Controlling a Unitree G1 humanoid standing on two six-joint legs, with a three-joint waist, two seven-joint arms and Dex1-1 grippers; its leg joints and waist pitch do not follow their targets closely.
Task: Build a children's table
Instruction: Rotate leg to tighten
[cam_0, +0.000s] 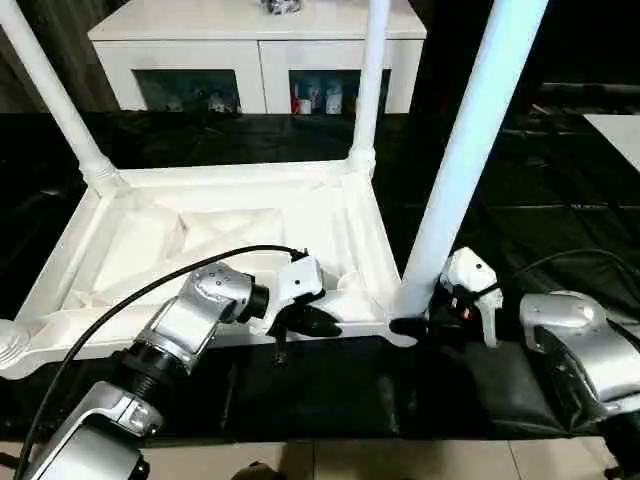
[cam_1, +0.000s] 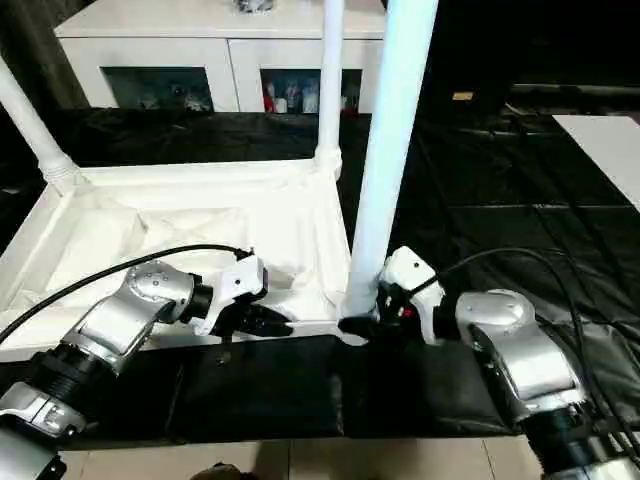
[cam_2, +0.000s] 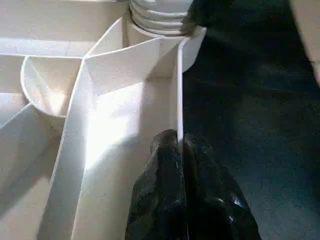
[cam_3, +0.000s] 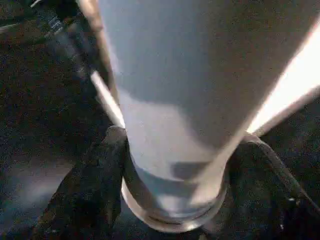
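Left gripper (cam_0: 318, 322): pinched shut on the near rim of the upside-down table top (cam_0: 215, 240).
Right gripper (cam_3: 172, 165): fingers closed around the near right leg (cam_0: 470, 150) at its base.
Work table (cam_0: 520, 210): black, under everything.

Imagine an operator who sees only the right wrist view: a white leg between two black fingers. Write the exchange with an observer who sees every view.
Operator: Is this leg seated?
Observer: The near leg stands upright in a corner socket of the upturned table top.
Operator: Other legs?
Observer: A far left leg and a far right leg stand in the far corners.
Operator: The left tool?
Observer: The left tool is shut on the top's near rim.
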